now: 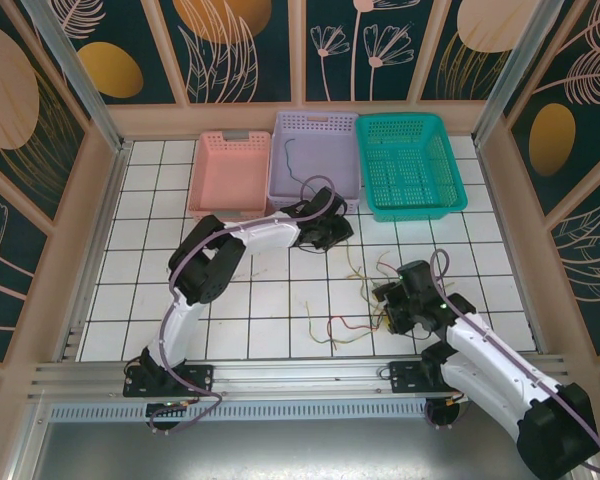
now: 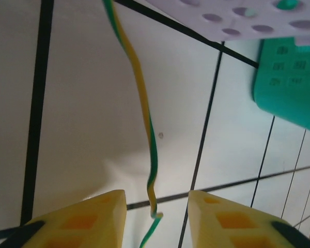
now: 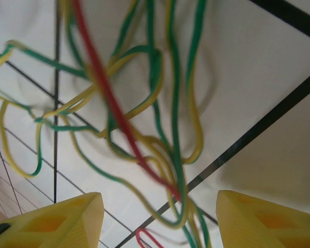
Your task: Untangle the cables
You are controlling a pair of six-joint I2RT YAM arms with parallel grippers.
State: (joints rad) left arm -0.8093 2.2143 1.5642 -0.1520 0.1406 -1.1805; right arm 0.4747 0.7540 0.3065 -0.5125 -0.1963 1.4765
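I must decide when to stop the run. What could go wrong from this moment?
1. The right gripper hangs open over crossed yellow-green wires and a red wire; closing here may catch several and tighten the tangle.
2. The open left gripper has just the end stretch of a single yellow-green wire between its jaws; it may slip out.

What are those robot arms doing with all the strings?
Two robot arms are sorting out tangled cables on a tiled table. The right gripper hovers open over the tangle. The left gripper, near the lilac basket, has one yellow-green cable between its open fingers. One dark cable lies in that basket.
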